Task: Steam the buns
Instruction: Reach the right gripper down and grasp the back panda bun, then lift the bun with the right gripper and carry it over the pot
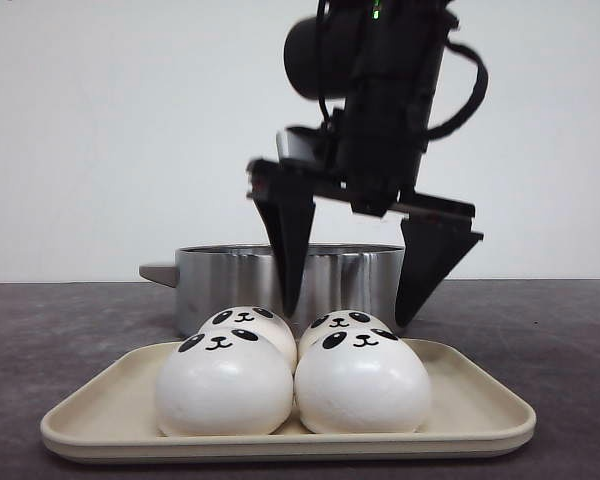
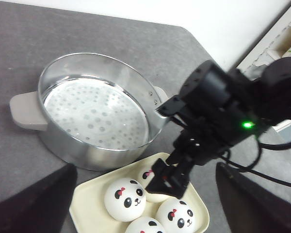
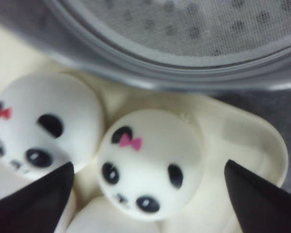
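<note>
- Four panda-faced buns [image 1: 225,385] sit two by two on a cream tray [image 1: 480,415] at the near edge of the dark grey tabletop [image 1: 60,330], touching one another.
- In the front view the two nearer buns hide most of the two behind; only the rear pair's faces show above them.
- A steel steamer pot [image 1: 230,275] with a perforated floor stands just behind the tray — its wall is close against the tray's far edge, and nothing lies in it.
- A grey handle [image 2: 24,109] juts from one side of the pot.
- The right end effector [image 1: 352,300] hangs over the rear pair of buns, released, its two black fingers [image 1: 290,250] spread wide and pointing down.
- From the right wrist view the fingers flank one rear bun [image 3: 150,162] that wears a pink bow; they are apart from it — no contact shows.
- The left end effector [image 2: 145,204] is held high above the tray and pot, released as well, its dark fingers at the lower corners of its own view and gripping nothing.
- All four buns remain on the tray.
</note>
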Tool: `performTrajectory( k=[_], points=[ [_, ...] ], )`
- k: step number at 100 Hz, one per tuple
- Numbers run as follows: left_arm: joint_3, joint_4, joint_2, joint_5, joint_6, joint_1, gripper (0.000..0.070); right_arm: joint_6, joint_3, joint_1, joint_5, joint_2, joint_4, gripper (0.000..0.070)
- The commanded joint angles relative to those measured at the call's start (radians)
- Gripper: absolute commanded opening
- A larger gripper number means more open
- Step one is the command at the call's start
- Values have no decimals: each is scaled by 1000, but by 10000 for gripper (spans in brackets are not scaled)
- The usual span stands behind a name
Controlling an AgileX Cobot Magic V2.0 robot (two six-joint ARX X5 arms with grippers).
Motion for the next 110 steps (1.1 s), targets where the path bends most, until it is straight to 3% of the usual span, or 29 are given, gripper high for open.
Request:
performTrajectory(
  k=[1, 18, 21, 26, 35, 66, 83, 102, 110],
  points=[
    [12, 11, 2, -2, 7, -10, 555, 11, 18, 5, 8, 45, 11, 515],
    [12, 11, 2, -2, 7, -23, 555, 16, 18, 0, 11, 94, 26, 471],
    [12, 11, 2, -2, 7, -25, 555, 18, 18, -1, 11, 97, 27, 435],
    [12, 11, 2, -2, 8, -27, 555, 18, 18, 0, 15, 101, 29, 332],
    [12, 11, 2, -3, 8, -32, 555, 17, 18, 1, 29, 101, 31, 0],
    [12, 13, 2, -4, 8, -36, 555, 8, 53, 39, 11, -55, -18, 4],
    [12, 20, 2, -5, 7, -36, 555, -45, 114, 73, -30, -200, -43, 4],
    [12, 38, 2, -6, 7, -36, 555, -131, 333, 33, 101, -234, -21, 4],
    [12, 48, 2, -6, 7, -36, 555, -177, 396, 6, 111, -222, 36, 4]
  ],
)
